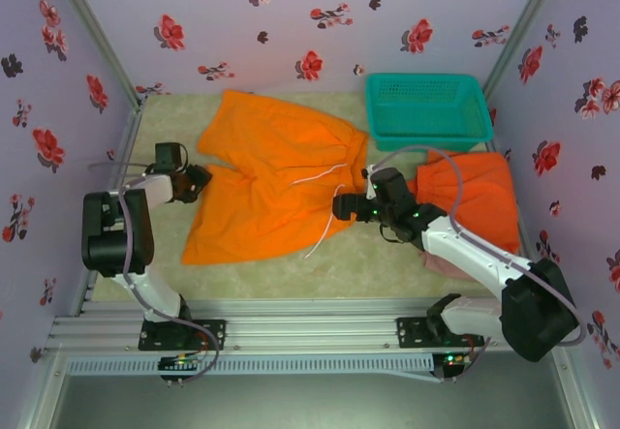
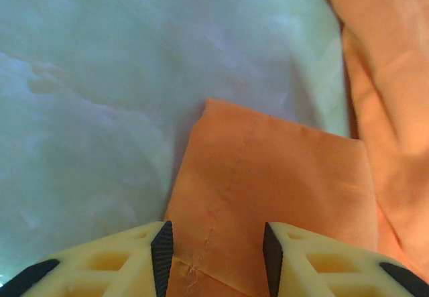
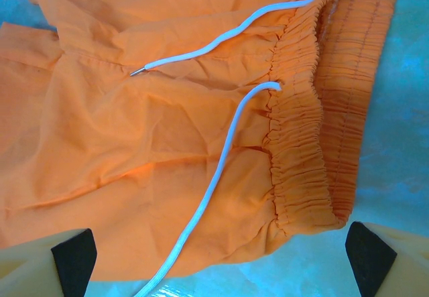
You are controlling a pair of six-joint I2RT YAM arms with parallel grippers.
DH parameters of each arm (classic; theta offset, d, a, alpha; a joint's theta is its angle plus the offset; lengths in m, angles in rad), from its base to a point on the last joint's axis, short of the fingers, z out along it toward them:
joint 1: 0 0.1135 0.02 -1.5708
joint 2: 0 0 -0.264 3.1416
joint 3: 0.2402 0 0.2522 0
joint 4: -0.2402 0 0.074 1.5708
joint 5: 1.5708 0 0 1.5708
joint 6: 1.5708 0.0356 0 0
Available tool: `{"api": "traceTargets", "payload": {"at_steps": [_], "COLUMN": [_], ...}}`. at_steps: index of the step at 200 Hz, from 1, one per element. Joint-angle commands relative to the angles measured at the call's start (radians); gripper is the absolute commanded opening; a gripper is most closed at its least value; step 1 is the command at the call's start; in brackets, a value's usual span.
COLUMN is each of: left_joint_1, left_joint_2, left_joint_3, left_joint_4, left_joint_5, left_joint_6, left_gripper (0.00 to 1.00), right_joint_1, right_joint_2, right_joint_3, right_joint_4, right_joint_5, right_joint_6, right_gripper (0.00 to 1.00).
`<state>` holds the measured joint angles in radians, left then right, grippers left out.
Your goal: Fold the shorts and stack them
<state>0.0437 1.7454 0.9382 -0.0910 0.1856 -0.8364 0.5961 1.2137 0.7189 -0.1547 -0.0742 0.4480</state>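
Note:
One pair of bright orange shorts lies spread flat mid-table, its white drawstring trailing over the cloth. My left gripper is open at the shorts' left leg; a hem corner lies between its black pads. My right gripper is wide open just off the near corner of the gathered waistband, and the cord's tail runs between its fingers. A second pair of orange shorts lies folded at the right. It rests on the pink-beige shorts, and my right arm partly covers both.
A teal mesh basket stands at the back right, just behind the folded pile. Floral walls close in on three sides, and a metal rail runs along the near edge. Bare pale table shows left of the spread shorts.

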Motion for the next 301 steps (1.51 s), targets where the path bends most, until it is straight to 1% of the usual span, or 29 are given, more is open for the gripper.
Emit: {"api": "traceTargets", "payload": {"at_steps": [1, 17, 39, 49, 60, 71, 98, 114, 141, 154, 157, 166, 172, 184, 202, 223, 246, 254, 261, 272, 286, 301], "left_joint_1": [-0.004, -0.004, -0.005, -0.004, -0.005, -0.003, 0.015, 0.035, 0.07, 0.074, 0.074, 0.074, 0.074, 0.071, 0.057, 0.039, 0.035, 0.036, 0.036, 0.037, 0.039, 0.042], "left_joint_2": [0.024, 0.03, 0.026, 0.016, -0.003, -0.041, -0.173, -0.247, -0.326, -0.345, -0.347, -0.347, -0.342, -0.327, -0.298, -0.253, -0.24, -0.25, -0.263, -0.292, -0.334, -0.376], "left_joint_3": [0.023, 0.031, 0.043, 0.047, 0.051, 0.052, 0.05, 0.046, 0.041, 0.027, 0.022, 0.003, -0.01, -0.031, -0.054, -0.047, -0.05, -0.057, -0.065, -0.083, -0.107, -0.136], "left_joint_4": [-0.024, -0.025, -0.029, -0.027, -0.031, -0.048, -0.143, -0.197, -0.258, -0.253, -0.249, -0.226, -0.206, -0.174, -0.134, -0.126, -0.108, -0.098, -0.087, -0.073, -0.064, -0.068], "left_joint_5": [0.012, 0.013, 0.014, 0.014, 0.009, -0.024, -0.174, -0.238, -0.284, -0.271, -0.263, -0.211, -0.173, -0.106, -0.067, -0.026, 0.008, 0.016, 0.024, 0.028, 0.028, 0.028], "left_joint_6": [-0.003, -0.006, -0.004, 0.002, 0.017, 0.038, 0.093, 0.115, 0.141, 0.141, 0.139, 0.13, 0.124, 0.108, 0.093, 0.1, 0.113, 0.125, 0.129, 0.135, 0.138, 0.137], "left_gripper": [0.4, 0.31, 0.09, 0.0, 0.0, 0.0, 0.0, 0.0, 0.0, 0.0, 0.05, 0.23, 0.32, 0.45, 0.59, 0.63, 0.67, 0.68, 0.73, 0.77, 0.86, 0.88], "right_joint_1": [0.005, 0.005, 0.005, 0.005, 0.005, 0.004, 0.004, 0.004, 0.004, 0.004, 0.004, 0.004, 0.004, 0.004, 0.005, 0.008, 0.022, 0.027, 0.028, 0.027, 0.013, -0.021], "right_joint_2": [-0.028, -0.029, -0.026, -0.024, -0.023, -0.021, -0.021, -0.021, -0.021, -0.019, -0.019, -0.016, -0.012, -0.003, 0.022, 0.076, 0.157, 0.194, 0.224, 0.266, 0.327, 0.368], "right_joint_3": [-0.006, -0.006, -0.007, -0.007, -0.006, -0.006, -0.007, -0.012, -0.016, -0.018, -0.018, -0.016, -0.015, -0.006, 0.02, 0.069, 0.128, 0.155, 0.178, 0.216, 0.267, 0.292], "right_joint_4": [-0.01, -0.011, -0.009, -0.009, -0.008, -0.01, -0.013, -0.014, -0.011, -0.007, -0.006, -0.004, -0.006, -0.013, -0.042, -0.094, -0.112, -0.123, -0.136, -0.169, -0.229, -0.26], "right_joint_5": [0.03, 0.031, 0.034, 0.036, 0.039, 0.04, 0.044, 0.047, 0.047, 0.042, 0.038, 0.025, 0.019, 0.012, 0.011, 0.026, 0.008, 0.016, 0.031, 0.073, 0.117, 0.103], "right_joint_6": [-0.012, -0.014, -0.015, -0.016, -0.018, -0.019, -0.025, -0.028, -0.028, -0.026, -0.026, -0.025, -0.025, -0.028, -0.042, -0.061, -0.08, -0.087, -0.093, -0.101, -0.097, -0.07], "right_gripper": [0.98, 0.98, 0.98, 0.98, 0.98, 0.98, 0.98, 0.98, 0.98, 0.98, 0.98, 0.98, 0.98, 0.99, 0.99, 0.98, 0.96, 0.96, 0.95, 0.94, 0.9, 0.86]}}
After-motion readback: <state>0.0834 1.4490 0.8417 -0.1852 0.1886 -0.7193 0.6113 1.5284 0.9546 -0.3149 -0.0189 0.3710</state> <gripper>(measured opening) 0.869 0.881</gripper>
